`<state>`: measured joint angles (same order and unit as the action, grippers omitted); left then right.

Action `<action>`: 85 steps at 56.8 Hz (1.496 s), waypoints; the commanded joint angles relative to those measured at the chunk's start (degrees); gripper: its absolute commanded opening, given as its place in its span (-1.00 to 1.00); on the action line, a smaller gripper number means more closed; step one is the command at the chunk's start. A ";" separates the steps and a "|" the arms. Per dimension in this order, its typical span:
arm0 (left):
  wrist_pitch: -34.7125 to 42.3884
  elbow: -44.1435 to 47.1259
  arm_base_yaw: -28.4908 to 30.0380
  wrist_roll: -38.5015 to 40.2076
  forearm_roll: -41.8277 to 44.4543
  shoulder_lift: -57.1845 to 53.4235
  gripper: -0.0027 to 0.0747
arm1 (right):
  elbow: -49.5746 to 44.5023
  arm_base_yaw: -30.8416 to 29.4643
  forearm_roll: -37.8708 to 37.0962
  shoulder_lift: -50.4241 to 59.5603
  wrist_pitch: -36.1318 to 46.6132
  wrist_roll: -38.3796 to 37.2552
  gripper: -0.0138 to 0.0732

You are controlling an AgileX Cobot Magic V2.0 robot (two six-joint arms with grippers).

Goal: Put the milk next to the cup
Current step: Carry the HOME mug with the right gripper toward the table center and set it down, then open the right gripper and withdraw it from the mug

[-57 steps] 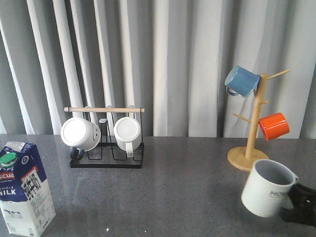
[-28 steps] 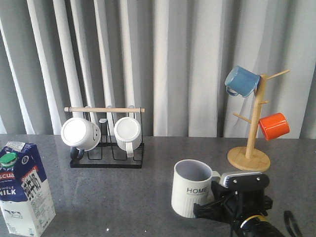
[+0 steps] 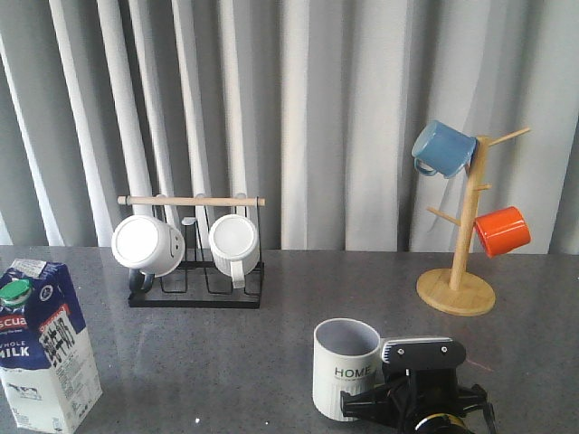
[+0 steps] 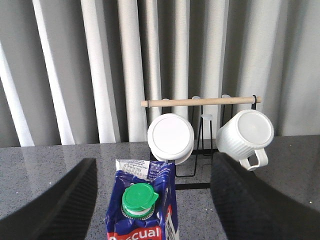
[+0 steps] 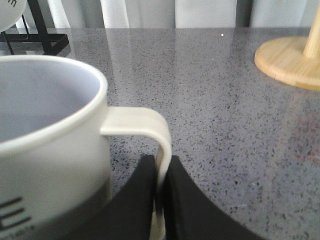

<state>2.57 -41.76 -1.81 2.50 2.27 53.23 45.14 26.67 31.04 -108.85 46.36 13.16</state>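
So the milk carton (image 3: 42, 344) is sitting upright on the grey speckled counter (image 3: 226, 353) down in the lower left of the front view, green cap (image 3: 15, 291) on top, with part of the red label and the "MILK" lettering showing. In the left wrist view you're looking down at that same carton (image 4: 141, 210) with the cap (image 4: 139, 199) dead centre at the bottom, and the left pincer (image 4: 150, 200) has its two dark fingers (image 4: 55, 200) spread wide on either side of it, not touching it. So that one's released, nothing in it.

The cup (image 3: 346, 369), the ribbed white one with "HOME" on it, is at the bottom centre-right of the front view, upright, well apart from the carton. The right pincer (image 3: 384, 400) sits just beside it on its right. In the right wrist view its fingers (image 5: 135, 200) are clenched on the cup's handle (image 5: 147, 145), one either side of the handle's lower part.

Further back, middle left of the front view, a black wire rack (image 3: 194, 271) with a wooden rod holds two plain white mugs (image 3: 147, 246) on their sides. Over on the right stands a wooden mug tree (image 3: 461, 253) with a blue mug (image 3: 443, 149) up top and an orange mug (image 3: 502, 231) lower down. Grey curtain (image 3: 317, 117) all along the back.
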 commanded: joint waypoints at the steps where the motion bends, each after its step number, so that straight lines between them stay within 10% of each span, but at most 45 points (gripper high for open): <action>1: 3.94 -2.01 -0.09 0.22 -0.65 -0.44 0.26 | 1.32 0.54 0.15 2.01 4.14 5.06 -0.67; 33: 3.94 -2.01 -0.09 0.22 -0.65 -0.44 0.26 | -0.20 0.54 -0.19 5.44 1.22 7.30 -0.06; 51: 3.94 -2.01 -0.09 0.22 -0.65 -0.44 0.26 | -10.41 0.41 -3.43 15.64 3.28 6.16 -0.04; 72: 3.94 -2.01 -0.09 0.22 -0.65 -0.44 0.26 | -11.64 -11.03 -23.01 40.47 -16.29 6.07 -0.04; 85: 3.94 -2.01 -0.09 0.22 -0.65 -0.44 0.26 | -9.52 -21.65 -40.79 54.89 -30.40 -14.74 -0.04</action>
<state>2.57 -41.76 -1.81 2.50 2.27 53.23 33.34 8.51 -1.00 -59.64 16.68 6.81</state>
